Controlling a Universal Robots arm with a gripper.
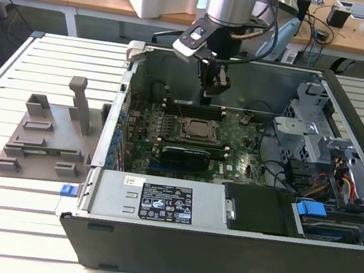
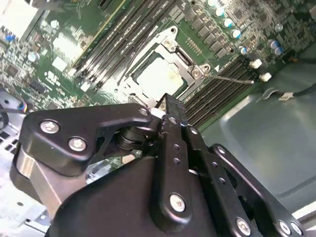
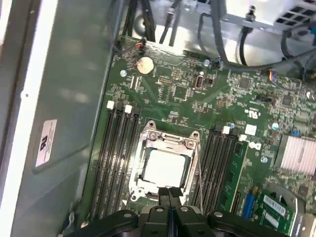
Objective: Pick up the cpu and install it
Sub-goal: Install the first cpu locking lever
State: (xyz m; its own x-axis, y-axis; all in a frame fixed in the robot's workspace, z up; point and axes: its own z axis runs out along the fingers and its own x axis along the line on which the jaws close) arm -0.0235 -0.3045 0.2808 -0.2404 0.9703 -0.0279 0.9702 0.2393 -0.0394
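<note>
The cpu [image 3: 165,168] is a pale silvery square lying flat inside the metal-framed socket [image 3: 148,134] on the green motherboard; it also shows in the second wrist view [image 2: 159,76] and in the exterior view [image 1: 200,130]. My gripper [image 1: 207,97] hangs inside the open computer case, a little above the board and over the socket. Its black fingers [image 3: 174,193] are pressed together with nothing visible between them. In the second wrist view the shut gripper [image 2: 168,102] points at the socket's near edge.
The grey plastic fixture [image 1: 50,136] with upright posts stands on the slatted table at the exterior view's left. Memory slots [image 3: 116,148] flank the socket. Case walls [image 1: 121,106], a drive cage [image 1: 310,115] and cables [image 1: 341,182] surround the board.
</note>
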